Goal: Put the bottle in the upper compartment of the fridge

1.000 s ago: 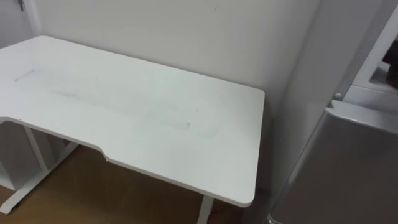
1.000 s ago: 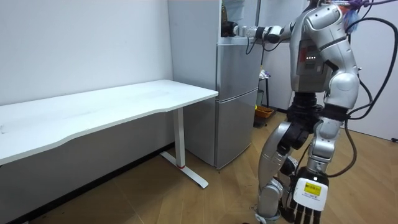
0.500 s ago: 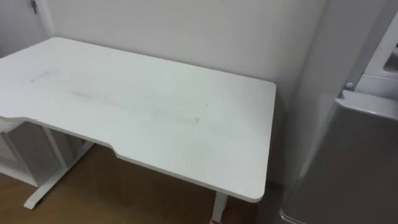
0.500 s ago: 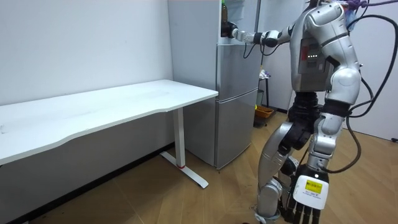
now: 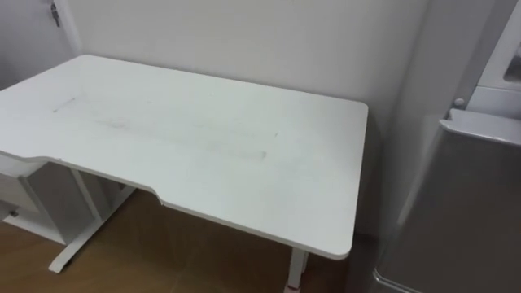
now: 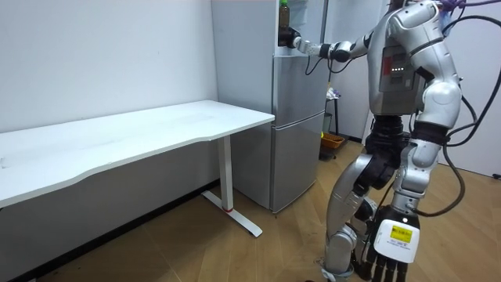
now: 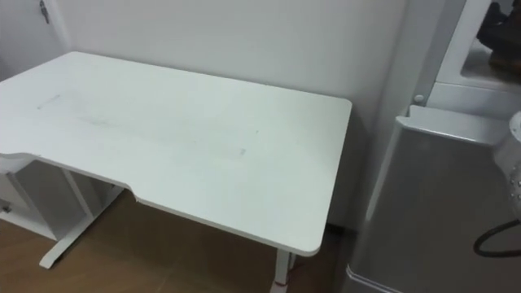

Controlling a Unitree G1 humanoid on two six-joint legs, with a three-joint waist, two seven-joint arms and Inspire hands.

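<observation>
In the room view I stand to the right of the silver fridge (image 6: 297, 125), whose upper compartment is open. My right arm reaches out level into that compartment. My right hand (image 6: 290, 37) is curled round the base of a dark green bottle (image 6: 284, 11), which stands upright just inside the opening. My left hand (image 6: 385, 254) hangs low beside my leg with its fingers straight, holding nothing. In the right eye view the upper compartment (image 7: 480, 49) shows at the top right, with a dark shape inside it and my right forearm (image 7: 513, 163) at the edge.
A long white table (image 5: 203, 138) stands against the wall left of the fridge, bare on top. The fridge's lower door (image 5: 456, 212) is closed. The upper door (image 6: 325, 23) stands open beside my arm. An orange bin (image 6: 332, 142) sits on the wooden floor behind the fridge.
My right arm has stretched a little further towards the upper compartment, carrying the bottle with it. The eye views have shifted, so the head camera has moved. The left hand hangs as before.
</observation>
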